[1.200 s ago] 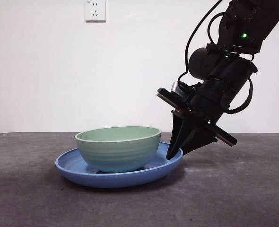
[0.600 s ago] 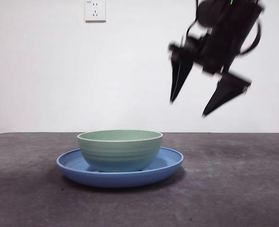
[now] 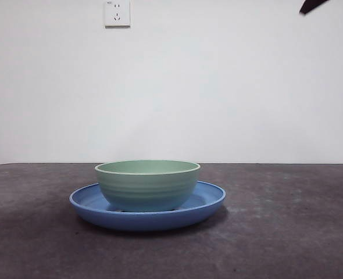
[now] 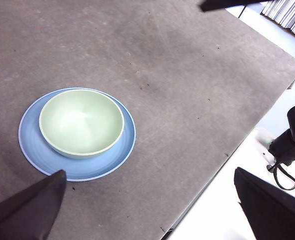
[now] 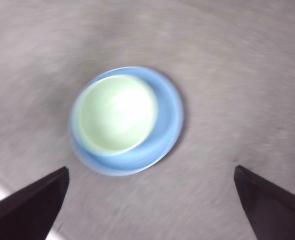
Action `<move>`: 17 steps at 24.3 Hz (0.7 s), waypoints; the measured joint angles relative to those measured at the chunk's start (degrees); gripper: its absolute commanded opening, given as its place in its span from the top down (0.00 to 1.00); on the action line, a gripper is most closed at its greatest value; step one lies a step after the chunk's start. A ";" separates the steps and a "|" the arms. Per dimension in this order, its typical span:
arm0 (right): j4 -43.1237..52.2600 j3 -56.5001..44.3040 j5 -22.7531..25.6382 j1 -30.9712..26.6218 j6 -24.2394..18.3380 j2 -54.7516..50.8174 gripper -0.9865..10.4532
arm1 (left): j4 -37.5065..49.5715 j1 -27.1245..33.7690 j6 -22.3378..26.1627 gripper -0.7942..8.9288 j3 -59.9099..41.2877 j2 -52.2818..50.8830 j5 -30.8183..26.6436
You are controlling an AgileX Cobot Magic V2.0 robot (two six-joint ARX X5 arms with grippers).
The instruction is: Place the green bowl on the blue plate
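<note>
The pale mint-green bowl stands upright in the middle of the blue plate on the grey table. Both also show in the left wrist view, bowl on plate, and in the blurred right wrist view, bowl on plate. My right gripper is open and empty, high above the bowl; only a black tip shows at the front view's top right corner. My left gripper is open and empty, high above the table, away from the plate.
A white wall socket sits on the back wall. The grey table's edge runs near the plate's side in the left wrist view, with floor and a black stand beyond it.
The right gripper has let go of the plate's rim and risen up out of the front view. The bowl settled level on the plate.
</note>
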 measured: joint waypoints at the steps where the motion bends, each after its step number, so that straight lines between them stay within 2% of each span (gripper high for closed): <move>1: -0.09 -2.08 0.87 1.86 -0.07 -2.75 0.37 | 0.00 0.00 0.00 0.34 0.00 0.00 0.00; 4: 0.35 -9.51 4.31 7.15 0.13 -11.17 0.38 | 0.00 0.00 0.00 0.34 0.00 0.00 0.00; 7: 1.79 -16.61 4.46 9.62 0.42 -19.82 0.38 | -0.02 0.00 0.00 0.34 0.00 0.00 0.00; 12: 1.68 -25.03 4.44 9.88 0.76 -29.92 0.38 | -0.02 0.00 0.00 0.34 0.00 0.00 0.00; 17: 1.92 -25.92 3.91 9.88 1.22 -32.35 0.38 | -0.02 0.00 0.00 0.35 0.00 0.00 0.00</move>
